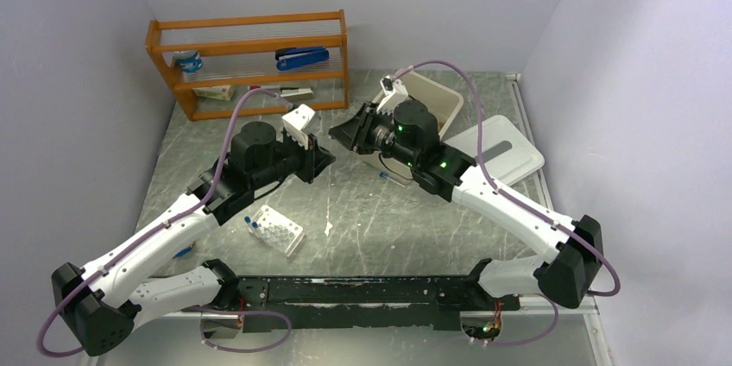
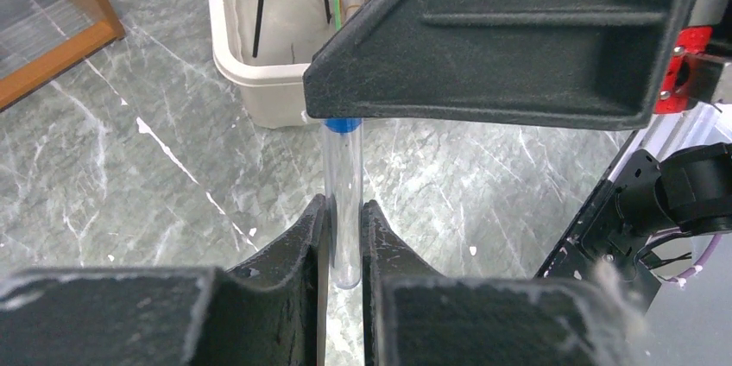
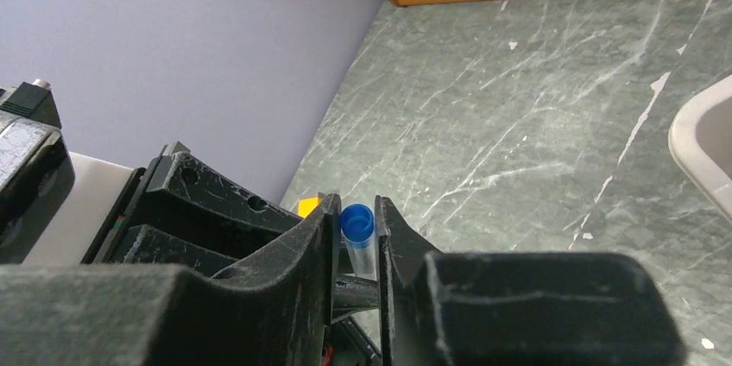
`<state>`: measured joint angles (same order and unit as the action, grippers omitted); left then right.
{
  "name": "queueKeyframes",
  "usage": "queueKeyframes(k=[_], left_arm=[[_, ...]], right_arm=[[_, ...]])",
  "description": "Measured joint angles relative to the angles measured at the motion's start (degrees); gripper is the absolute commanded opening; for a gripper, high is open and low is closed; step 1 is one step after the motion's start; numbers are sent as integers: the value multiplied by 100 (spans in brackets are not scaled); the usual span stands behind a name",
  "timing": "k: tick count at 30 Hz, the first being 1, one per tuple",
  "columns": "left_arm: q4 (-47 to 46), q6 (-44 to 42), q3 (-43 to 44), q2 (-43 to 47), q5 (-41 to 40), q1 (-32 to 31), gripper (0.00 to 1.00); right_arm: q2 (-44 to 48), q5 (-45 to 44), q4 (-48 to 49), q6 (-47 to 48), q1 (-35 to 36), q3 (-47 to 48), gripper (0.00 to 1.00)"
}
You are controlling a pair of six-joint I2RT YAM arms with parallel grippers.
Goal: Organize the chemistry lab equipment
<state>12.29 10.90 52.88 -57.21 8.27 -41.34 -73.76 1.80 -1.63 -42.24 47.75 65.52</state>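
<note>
The left gripper [image 2: 343, 215] pinches the blue-capped vial [image 2: 343, 167] by its lower end, in the air between both arms. The right gripper [image 3: 355, 209] sits narrow on the blue cap [image 3: 356, 222], probably to take the vial over or to twist the cap.

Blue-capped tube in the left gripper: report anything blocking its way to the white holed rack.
Only the right gripper: its fingers are closing around the tube's blue cap. Nothing else visible stands before the rack.
</note>
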Motion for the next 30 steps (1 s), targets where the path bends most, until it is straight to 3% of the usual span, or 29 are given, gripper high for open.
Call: queueKeyframes(k=[3,6,9,13,17,25,30], left_arm=[[9,0,0,0,-31,0,5],[20,-2,0,0,-74,0,6],[39,-2,13,0,-98,0,12],[44,-4,24,2,-146,-2,46],[238,26,70,15,-435,0,62],[1167,181,1084,431,-1207,0,68],[1598,415,2203,734,-1709,0,67]], right_arm=[[-66,175,24,9,-31,4,26],[-140,348,24,24,-39,4,16],[-146,428,33,114,-52,4,13],[-133,435,111,267,-52,-26,12],[0,280,208,688,-44,-127,12],[831,35,988,1941,11,-1235,12],[896,-234,1495,2592,551,-1799,13]])
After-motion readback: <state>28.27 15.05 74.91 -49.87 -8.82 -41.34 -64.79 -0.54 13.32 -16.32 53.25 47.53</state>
